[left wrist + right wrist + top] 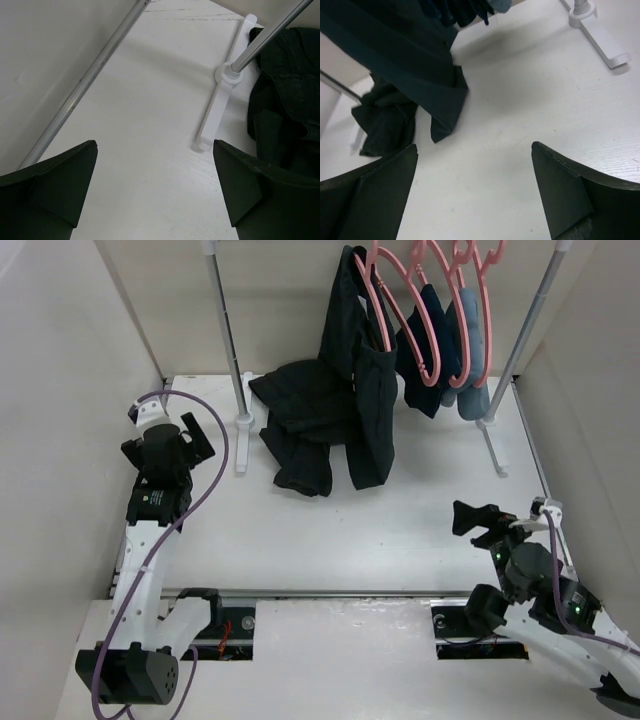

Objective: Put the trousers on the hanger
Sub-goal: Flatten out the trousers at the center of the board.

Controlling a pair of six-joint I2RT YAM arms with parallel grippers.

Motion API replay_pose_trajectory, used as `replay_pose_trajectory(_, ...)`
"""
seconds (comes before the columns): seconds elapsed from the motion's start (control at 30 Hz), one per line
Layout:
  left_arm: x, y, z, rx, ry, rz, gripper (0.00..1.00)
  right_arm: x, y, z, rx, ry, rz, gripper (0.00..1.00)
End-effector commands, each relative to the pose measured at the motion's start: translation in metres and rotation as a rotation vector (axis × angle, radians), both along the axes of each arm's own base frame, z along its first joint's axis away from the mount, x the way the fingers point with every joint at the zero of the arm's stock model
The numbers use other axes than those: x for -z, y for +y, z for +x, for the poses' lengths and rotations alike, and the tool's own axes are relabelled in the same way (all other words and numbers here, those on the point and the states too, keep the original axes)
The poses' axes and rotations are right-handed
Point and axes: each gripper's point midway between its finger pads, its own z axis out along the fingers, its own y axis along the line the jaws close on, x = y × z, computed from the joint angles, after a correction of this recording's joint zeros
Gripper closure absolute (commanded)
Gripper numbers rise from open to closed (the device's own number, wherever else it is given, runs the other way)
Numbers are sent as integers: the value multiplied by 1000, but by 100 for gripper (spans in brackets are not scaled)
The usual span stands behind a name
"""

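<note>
My left tool and right tool are both released, holding nothing. The trousers drape from the hanger, hem on the bench; seemingly threaded through, though that's unclear. The cloth looks soft, weighty and prone to sliding, so I'd pinch a thick fold near the waistband.

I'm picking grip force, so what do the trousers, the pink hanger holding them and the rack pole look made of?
The trousers: black woven cloth, probably denim, matte and slightly faded, with seams and soft folds. The hanger: likely moulded plastic, smooth, thin and uniformly pink. The rack pole: seems metal tubing, grey with a bright sheen along it.
</note>
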Motion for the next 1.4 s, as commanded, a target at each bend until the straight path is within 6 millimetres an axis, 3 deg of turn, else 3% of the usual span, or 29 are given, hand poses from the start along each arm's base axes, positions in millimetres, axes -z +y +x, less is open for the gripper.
replay_pose_trajectory(0.0, -24, 2, 3, -43, -82, -41, 0, -31, 17, 2, -86, -39, -31, 0)
replay_pose_trajectory(0.1, -29, -2, 5, -8, -76, -32, 0, -47, 59, 18, -219, -21, -259, 0)
replay_pose_trajectory(0.13, -30, -5, 8, 12, -70, -26, 0, -69, 71, 23, -253, -33, -299, 0)
replay_pose_trajectory(0.17, -30, -8, 8, 34, -65, -21, 0, -51, 102, 42, -314, 51, -503, 0)
replay_pose_trajectory(0.2, -29, -14, 10, 81, -59, -21, 0, -46, 126, 49, -399, 86, -589, 0)
replay_pose_trajectory(0.23, -27, -17, 9, 118, -36, 9, 0, -73, 146, 59, -436, 73, -624, 0)
replay_pose_trajectory(0.27, -26, -20, 9, 141, -33, 13, 0, -32, 174, 77, -502, 210, -819, 0)
replay_pose_trajectory(0.33, -24, -24, 9, 171, -21, 13, 0, -21, 209, 88, -576, 264, -931, 0)
replay_pose_trajectory(0.37, -24, -24, 9, 171, -21, 13, 0, -31, 231, 96, -607, 240, -945, 0)
replay_pose_trajectory(0.4, -24, -19, 8, 154, -16, 32, 0, -6, 256, 105, -665, 258, -1037, 0)
replay_pose_trajectory(0.5, -22, -6, 3, 105, -1, 82, 0, 18, 314, 121, -794, 190, -1016, 0)
replay_pose_trajectory(0.57, -13, 2, -1, 68, 17, 107, 0, 35, 338, 127, -842, 184, -1011, 0)
replay_pose_trajectory(0.6, -14, 4, -1, 59, 18, 110, 0, 23, 355, 136, -846, 158, -988, 0)
replay_pose_trajectory(0.63, -9, 7, -2, 49, 29, 110, 0, 65, 366, 140, -883, 246, -1047, 0)
replay_pose_trajectory(0.7, -11, 11, -2, 39, 24, 118, 0, 99, 390, 152, -906, 331, -1069, 0)
replay_pose_trajectory(0.77, -11, 13, -3, 31, 24, 121, 0, 121, 400, 157, -910, 388, -1080, 0)
replay_pose_trajectory(0.83, -11, 15, -3, 25, 28, 133, 0, 128, 405, 166, -882, 423, -1065, 1)
replay_pose_trajectory(0.87, -11, 17, -4, 14, 29, 137, 0, 146, 406, 167, -863, 461, -1048, 3)
replay_pose_trajectory(1.0, -12, 23, -6, -17, 31, 145, 0, 172, 391, 172, -794, 566, -1075, 33)
replay_pose_trajectory(1.03, -12, 23, -6, -17, 31, 145, 0, 176, 391, 170, -809, 581, -1077, 57)
replay_pose_trajectory(1.07, -9, 26, -5, -25, 41, 145, 0, 177, 394, 167, -825, 587, -1058, 70)
replay_pose_trajectory(1.13, -14, 30, -6, -46, 33, 152, 0, 176, 409, 155, -924, 579, -980, 100)
replay_pose_trajectory(1.23, -21, 38, -10, -104, 21, 165, 0, 131, 459, 132, -1161, 387, -806, 100)
replay_pose_trajectory(1.27, -26, 47, -13, -159, 9, 168, 0, 110, 490, 96, -1349, 296, -716, 100)
replay_pose_trajectory(1.3, -26, 56, -16, -220, 13, 174, 0, 79, 516, 80, -1426, 157, -657, 100)
replay_pose_trajectory(1.33, -33, 64, -21, -296, -14, 168, 0, 43, 531, 60, -1500, 16, -646, 100)
replay_pose_trajectory(1.37, -45, 79, -33, -410, -34, 195, 0, 22, 544, 39, -1550, -81, -659, 100)
